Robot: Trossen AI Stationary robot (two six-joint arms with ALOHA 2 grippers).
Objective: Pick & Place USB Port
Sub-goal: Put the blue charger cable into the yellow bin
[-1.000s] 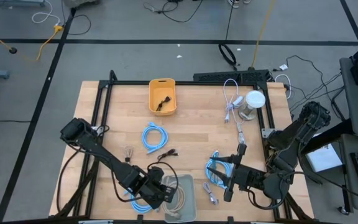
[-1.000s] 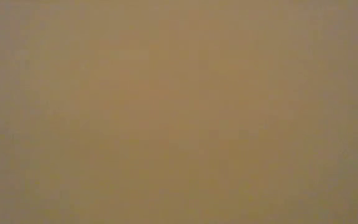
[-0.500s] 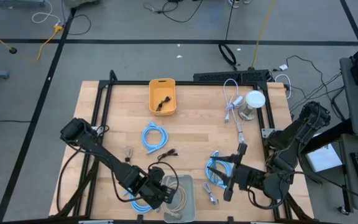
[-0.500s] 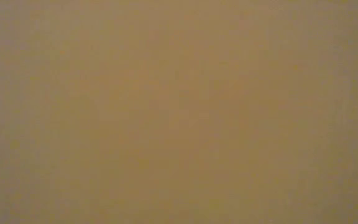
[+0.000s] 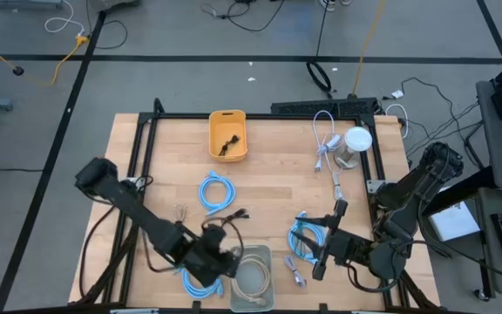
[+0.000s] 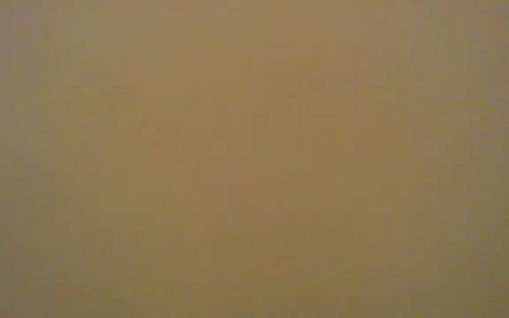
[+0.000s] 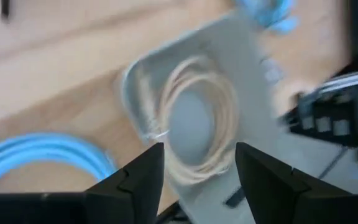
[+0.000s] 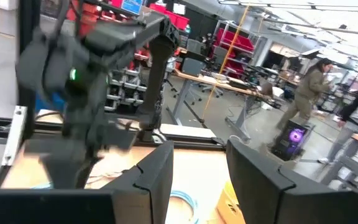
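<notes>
A grey tray (image 5: 269, 262) sits at the table's near edge with a coil of beige cable (image 5: 251, 277) lying inside it. In the left wrist view the tray (image 7: 241, 50) and coil (image 7: 199, 118) lie just beyond my open, empty fingers. My left gripper (image 5: 214, 259) (image 7: 197, 180) hovers beside the tray's left side. My right gripper (image 5: 319, 253) (image 8: 201, 180) waits open near a blue cable (image 5: 301, 237), right of the tray. The low view shows only a blank tan surface.
A yellow bin (image 5: 227, 150) holding a dark item stands near the far edge. Blue cable coils (image 5: 194, 283) lie at mid-table (image 5: 216, 192) and by the left gripper. A white cable (image 5: 325, 139) and a white round object (image 5: 356, 144) sit far right. Small cables (image 5: 295, 272) lie between the grippers.
My left gripper has risen a little beside the grey tray. The beige coil stays in the tray.
</notes>
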